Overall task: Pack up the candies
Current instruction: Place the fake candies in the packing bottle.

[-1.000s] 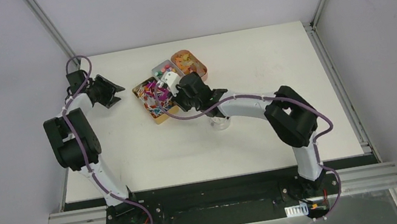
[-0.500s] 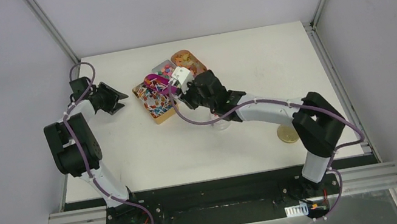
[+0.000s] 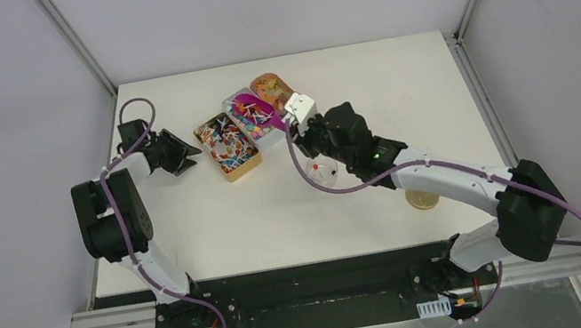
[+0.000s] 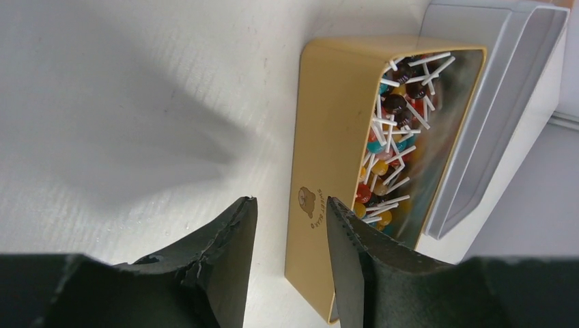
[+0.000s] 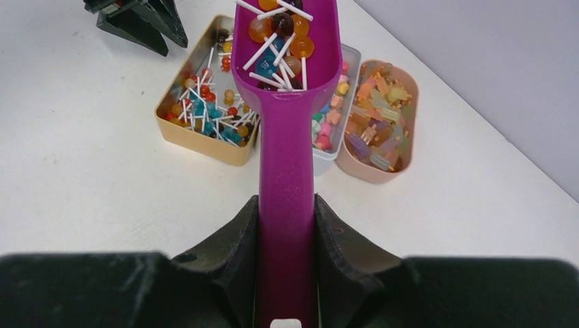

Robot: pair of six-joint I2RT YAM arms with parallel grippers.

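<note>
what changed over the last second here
The right tool, gripping the purple scoop, lifted it out of the yellow tin loaded with lollipops and drew back rightward. The left tool slid toward the tin, its gap narrowing. The tin stayed put.

Scoop [image 5: 285, 171] tip (candies [image 5: 282, 26] aboard) cut off by top edge

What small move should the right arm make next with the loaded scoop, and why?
Probably carry the purple scoop level toward the clear cup. The right gripper is shut on its handle, its bowl is full of candies, and it hangs by the gold tin, not over the cup.
</note>
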